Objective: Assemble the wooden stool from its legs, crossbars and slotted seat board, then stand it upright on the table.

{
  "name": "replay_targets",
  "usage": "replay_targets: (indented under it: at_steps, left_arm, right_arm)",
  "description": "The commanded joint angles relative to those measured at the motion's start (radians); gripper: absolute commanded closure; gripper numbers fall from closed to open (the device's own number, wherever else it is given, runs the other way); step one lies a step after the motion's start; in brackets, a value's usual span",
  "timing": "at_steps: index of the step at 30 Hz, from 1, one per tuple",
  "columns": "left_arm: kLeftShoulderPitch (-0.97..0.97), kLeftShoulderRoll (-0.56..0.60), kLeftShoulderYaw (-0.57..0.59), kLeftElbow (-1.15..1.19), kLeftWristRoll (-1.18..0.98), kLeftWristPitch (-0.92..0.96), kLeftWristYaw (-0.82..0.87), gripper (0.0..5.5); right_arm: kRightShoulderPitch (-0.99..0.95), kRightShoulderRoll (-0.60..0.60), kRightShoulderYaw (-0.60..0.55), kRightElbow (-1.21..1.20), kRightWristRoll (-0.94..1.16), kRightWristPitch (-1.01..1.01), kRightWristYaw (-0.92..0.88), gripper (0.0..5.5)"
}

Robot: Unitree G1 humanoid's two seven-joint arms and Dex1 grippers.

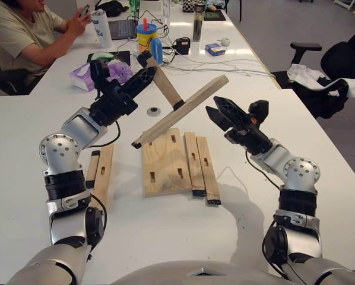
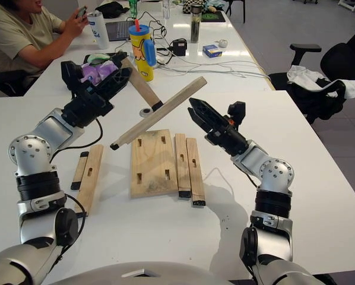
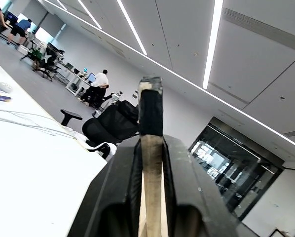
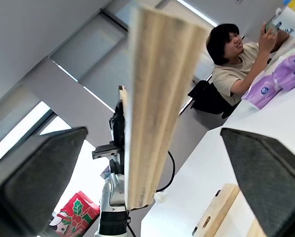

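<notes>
The white table point(image 1: 17, 136) holds the seat board point(image 1: 162, 163) between 2 slotted bars point(image 1: 193, 161) and 2 slats point(image 1: 103, 169).

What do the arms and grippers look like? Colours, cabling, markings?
Both arms are silver-grey metal with round joint housings and black ribbed collars: left arm, right arm. A black cable runs along each forearm. The left gripper and right gripper are all black, with long tapered jaws, textured inside. I see no markings.

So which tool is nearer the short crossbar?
Left. The left tool is shut on the short crossbar; the right tool, open, sits apart, near the long leg.
</notes>
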Motion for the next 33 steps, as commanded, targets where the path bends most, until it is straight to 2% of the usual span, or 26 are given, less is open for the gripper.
replay_targets:
  at_steps: [1, 4, 6, 18, 22, 28, 29, 33]
  left_arm:
    - [-0.030, -0.010, -0.006, 0.004, -0.061, 0.052, 0.024, 5.08]
    - [-0.030, -0.008, -0.012, 0.014, -0.077, 0.072, 0.028, 5.08]
    - [-0.028, -0.003, -0.016, 0.018, -0.079, 0.079, 0.026, 5.08]
    - [-0.023, 0.003, 0.008, 0.021, -0.152, 0.107, 0.061, 5.08]
    - [-0.008, -0.006, 0.009, 0.010, -0.179, 0.108, 0.088, 5.08]
    - [0.015, -0.006, -0.019, -0.038, -0.127, 0.059, 0.085, 5.08]
    - [0.019, -0.007, -0.022, -0.043, -0.119, 0.053, 0.089, 4.71]
    - [0.033, -0.032, 0.002, -0.047, -0.165, 0.043, 0.110, 4.27]
  right_arm:
    - [-0.015, 0.024, -0.009, -0.012, 0.047, 0.006, -0.022, 0.49]
    - [-0.020, 0.029, -0.022, -0.020, 0.093, 0.014, -0.025, 0.49]
    - [-0.016, 0.022, -0.015, -0.032, 0.105, 0.023, -0.013, 0.76]
    - [0.036, 0.009, -0.018, -0.076, 0.166, 0.033, 0.040, 2.87]
    - [0.047, 0.006, -0.014, -0.081, 0.165, 0.032, 0.049, 3.42]
    - [0.052, 0.002, -0.007, -0.079, 0.151, 0.019, 0.060, 3.43]
    - [0.051, 0.002, -0.009, -0.080, 0.156, 0.018, 0.059, 3.43]
    - [0.057, 0.003, -0.012, -0.090, 0.165, 0.013, 0.060, 3.43]
